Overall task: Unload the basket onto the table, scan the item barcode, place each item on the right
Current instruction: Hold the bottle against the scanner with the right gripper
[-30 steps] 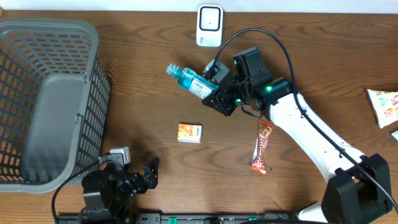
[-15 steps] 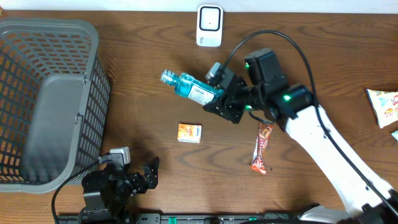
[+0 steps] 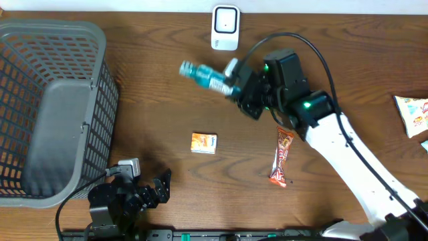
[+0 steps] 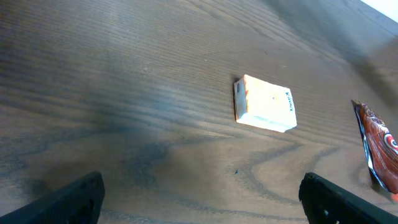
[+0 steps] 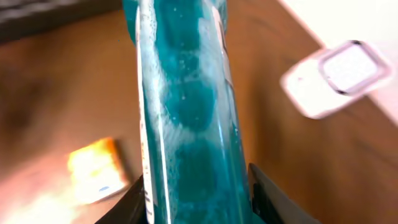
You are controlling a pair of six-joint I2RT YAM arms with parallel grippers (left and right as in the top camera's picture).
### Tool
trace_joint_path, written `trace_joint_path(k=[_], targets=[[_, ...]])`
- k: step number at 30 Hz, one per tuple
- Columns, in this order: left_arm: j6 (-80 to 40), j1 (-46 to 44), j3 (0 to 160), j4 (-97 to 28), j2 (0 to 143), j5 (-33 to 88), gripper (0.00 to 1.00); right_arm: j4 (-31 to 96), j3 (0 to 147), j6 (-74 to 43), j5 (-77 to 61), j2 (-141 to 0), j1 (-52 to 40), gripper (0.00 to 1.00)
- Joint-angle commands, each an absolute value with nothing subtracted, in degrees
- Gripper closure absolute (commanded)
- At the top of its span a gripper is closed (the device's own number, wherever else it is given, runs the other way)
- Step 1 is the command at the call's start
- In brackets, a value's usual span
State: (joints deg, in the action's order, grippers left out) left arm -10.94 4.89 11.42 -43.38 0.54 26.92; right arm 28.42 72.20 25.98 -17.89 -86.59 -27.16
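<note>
Basket (image 3: pixel 40 100) stands far left. Left gripper (image 4: pixel 200 200), by the front edge, gapes wide and holds nothing. Mid-table lies an orange box (image 3: pixel 204 142). Beyond it the bottle (image 3: pixel 200 73) is clamped in the right gripper (image 3: pixel 235 84), near the white scanner (image 3: pixel 225 27). Further right lies a candy bar (image 3: pixel 283 157).
</note>
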Motion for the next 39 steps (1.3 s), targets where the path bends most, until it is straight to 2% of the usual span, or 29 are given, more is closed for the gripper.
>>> trace_joint_path(k=[1, 9, 23, 29, 39], targets=[[-11.5, 5.2, 11.4, -43.7, 0.2, 27.6, 0.00, 23.8, 72.4, 19.9, -2.8, -89.1, -27.1, 0.99], [-11.5, 5.2, 11.4, -43.7, 0.2, 27.7, 0.00, 10.2, 72.4, 19.7, 15.6, -96.4, -27.1, 0.99], [-11.5, 5.2, 11.4, -43.7, 0.2, 27.7, 0.00, -23.4, 72.4, 40.0, 17.1, -109.9, -27.0, 0.99], [-11.5, 5.2, 11.4, -43.7, 0.2, 27.6, 0.00, -43.1, 74.6, 47.7, 21.6, -118.9, -27.0, 0.99], [-11.5, 5.2, 11.4, -43.7, 0.2, 27.6, 0.00, -43.9, 97.2, 62.6, 29.2, -136.7, -26.9, 0.99]])
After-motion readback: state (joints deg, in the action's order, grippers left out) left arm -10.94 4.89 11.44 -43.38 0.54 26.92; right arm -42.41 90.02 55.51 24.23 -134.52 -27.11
